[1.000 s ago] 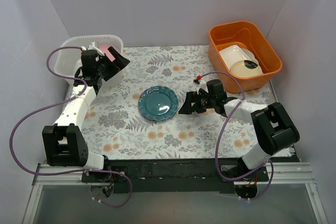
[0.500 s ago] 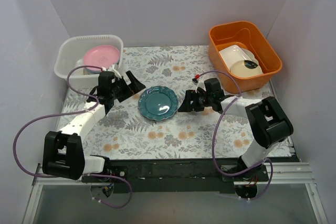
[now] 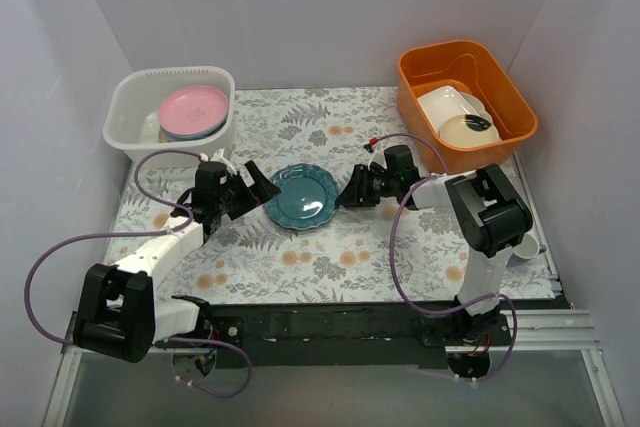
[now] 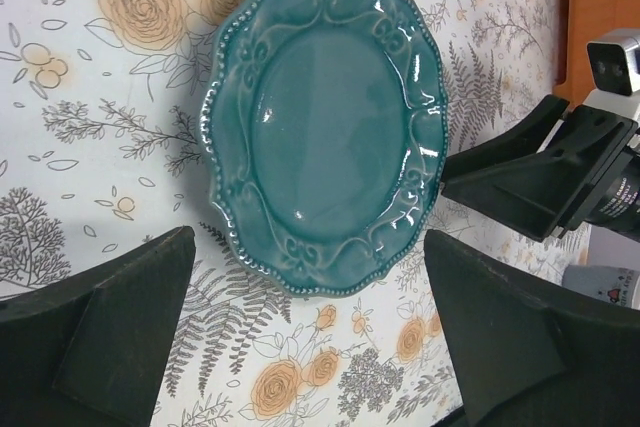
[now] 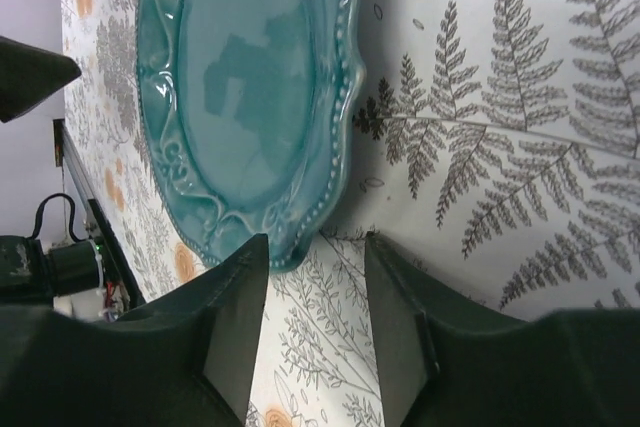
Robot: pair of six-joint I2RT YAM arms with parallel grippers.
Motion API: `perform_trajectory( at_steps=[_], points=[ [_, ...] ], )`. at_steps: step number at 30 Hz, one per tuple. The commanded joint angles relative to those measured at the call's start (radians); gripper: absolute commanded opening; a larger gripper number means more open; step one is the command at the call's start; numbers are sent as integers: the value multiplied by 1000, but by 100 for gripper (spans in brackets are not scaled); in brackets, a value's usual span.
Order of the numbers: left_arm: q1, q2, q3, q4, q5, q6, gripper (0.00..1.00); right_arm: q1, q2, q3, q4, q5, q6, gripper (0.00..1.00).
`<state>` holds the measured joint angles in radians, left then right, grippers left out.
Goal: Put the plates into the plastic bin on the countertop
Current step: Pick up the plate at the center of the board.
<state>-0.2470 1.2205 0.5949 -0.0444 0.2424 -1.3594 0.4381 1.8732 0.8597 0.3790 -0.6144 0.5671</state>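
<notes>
Tabletop, overhead and wrist views: the left gripper, which a second ago hung over the translucent white rectangular plastic bin, has swung out and down. It now sits low just left of the teal round ceramic plate with a scalloped, beaded rim. Its jaws are spread wide and hold nothing. The right gripper has edged in toward the plate's right rim since then, and its jaws have drawn noticeably closer together. The plate itself has not shifted. It lies flat at the middle of the pale grey countertop printed with ferns and orange flowers, well apart from the bin.

Only the overhead view takes in the bin at back left, where a pink round plate rests on a pale blue one. It also shows the orange plastic tub at back right, holding a white rectangular dish and a cream dish with a black blob. The right wrist view shows the plate's rim at the mouth of the gap between the two black fingers, with bare countertop between them. Whether either finger touches the rim cannot be told.

Both arms stretch forward and low, with the grippers facing each other across the plate.
</notes>
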Motion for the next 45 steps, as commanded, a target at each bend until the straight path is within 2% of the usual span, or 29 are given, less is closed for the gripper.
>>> perform_trajectory(
  at_steps=[1,7,17,21,24,25,27,36,45],
  points=[
    [-5,-70,-30,8,-64,-23,98,-1,59,53,37,-8,39,47],
    [-5,-133,-92,8,-98,-60,98,-1,115,81,43,15,68,40],
    [-6,-136,-112,-12,-117,-50,98,7,161,73,103,4,120,38],
    [-5,-116,-124,15,-112,-50,98,11,170,75,113,5,128,33],
    [-6,-90,-135,38,-95,-52,98,11,173,73,112,8,131,20],
    [-6,-82,-141,38,-89,-53,98,11,172,68,116,10,131,10],
    [-6,-61,-147,84,-77,-53,98,11,167,64,123,12,131,2],
    [-6,-13,-170,159,-42,-60,98,11,158,47,139,5,143,1],
    [-6,-47,-219,192,-38,-73,98,11,123,47,152,-38,148,1]
  ],
)
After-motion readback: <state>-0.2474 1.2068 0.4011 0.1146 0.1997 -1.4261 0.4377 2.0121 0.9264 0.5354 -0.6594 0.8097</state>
